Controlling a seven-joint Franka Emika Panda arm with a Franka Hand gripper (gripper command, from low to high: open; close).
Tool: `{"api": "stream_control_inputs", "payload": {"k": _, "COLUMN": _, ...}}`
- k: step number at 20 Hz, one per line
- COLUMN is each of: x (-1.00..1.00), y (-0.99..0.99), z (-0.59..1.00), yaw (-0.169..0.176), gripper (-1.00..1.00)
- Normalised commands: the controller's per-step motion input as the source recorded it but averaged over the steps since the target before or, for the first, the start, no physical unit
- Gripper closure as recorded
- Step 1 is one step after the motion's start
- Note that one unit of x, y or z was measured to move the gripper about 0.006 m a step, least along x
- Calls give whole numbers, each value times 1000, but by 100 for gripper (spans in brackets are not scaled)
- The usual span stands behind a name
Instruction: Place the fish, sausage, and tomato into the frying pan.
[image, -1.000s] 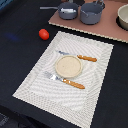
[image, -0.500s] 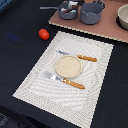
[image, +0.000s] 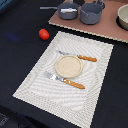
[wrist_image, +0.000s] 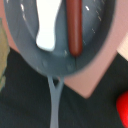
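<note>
The frying pan (image: 68, 12) stands on the pinkish board at the back, its thin handle (image: 48, 7) pointing to the exterior view's left. In the wrist view the pan (wrist_image: 30, 55) holds the fish (wrist_image: 46, 25), white, and the sausage (wrist_image: 75, 27), dark reddish-brown, lying side by side. The tomato (image: 44, 34) sits on the dark table in front of the pan and shows as a red edge in the wrist view (wrist_image: 123, 107). A dark shape at the frame's top edge above the pan (image: 75, 2) may be my gripper. No fingers show in the wrist view.
A deeper grey pot (image: 92, 13) stands beside the pan on the board (image: 107, 30). A tan plate (image: 68, 66) lies on a striped placemat (image: 35, 85), with orange-handled cutlery on both sides (image: 86, 58) (image: 74, 84). Another vessel (image: 123, 17) is at the back right.
</note>
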Motion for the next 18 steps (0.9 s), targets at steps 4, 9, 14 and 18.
{"api": "stream_control_inputs", "payload": {"k": 4, "x": -289, "y": -856, "z": 9, "yaw": -19, "gripper": -100}}
{"api": "stream_control_inputs", "payload": {"k": 9, "x": -345, "y": -847, "z": -17, "yaw": -22, "gripper": -100}}
{"api": "stream_control_inputs", "payload": {"k": 14, "x": -361, "y": -831, "z": -47, "yaw": -25, "gripper": -100}}
{"api": "stream_control_inputs", "payload": {"k": 18, "x": -355, "y": -828, "z": -78, "yaw": -23, "gripper": -100}}
